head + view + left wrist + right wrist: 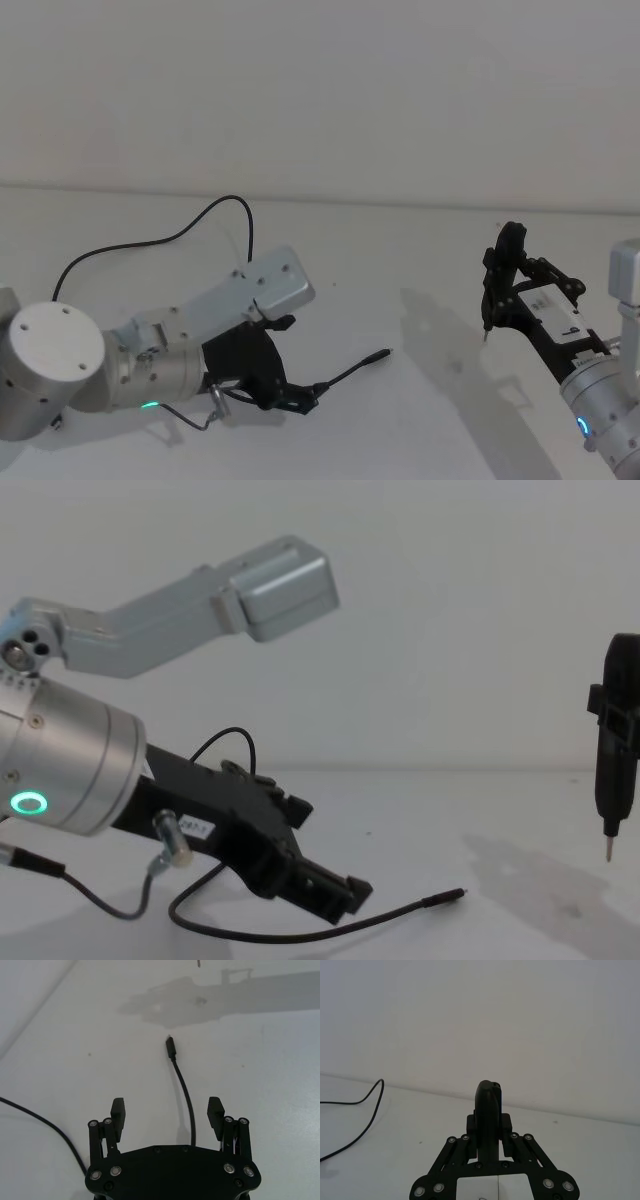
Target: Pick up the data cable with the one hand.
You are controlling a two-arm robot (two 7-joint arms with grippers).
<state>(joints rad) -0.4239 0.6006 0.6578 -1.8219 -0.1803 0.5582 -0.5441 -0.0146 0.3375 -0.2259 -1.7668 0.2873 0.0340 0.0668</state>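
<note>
the work surface is a plain white table [400, 250] that meets a bare white wall [320, 90] along a straight back edge; soft shadows of the arms fall on the table's right half. the data cable [186, 1095] lies on this surface: in the head view it starts at the far left, arcs back towards the wall in a loop, disappears behind the left arm, and emerges in front of it near the table's middle, ending in a slim plug [378, 355] with a small metal tip pointing towards the right. the left gripper [167, 1112] reaches in low from the left, angled forward and down, with the green ring light [28, 803] lit on its silver wrist. its two fingers are spread wide, and in the left wrist view the cable's end section runs between them, the plug lying well beyond the fingertips. in the chest view the fingertips sit just above the cable; contact cannot be confirmed. a short grey wire [100, 905] with a silver cylindrical plug hangs beside the gripper body. the right gripper [489, 1127] is raised over the right side of the table, well apart from the cable, its fingers closed around a black pen-like tool [620, 750] held upright, pin tip down and off the surface.
</note>
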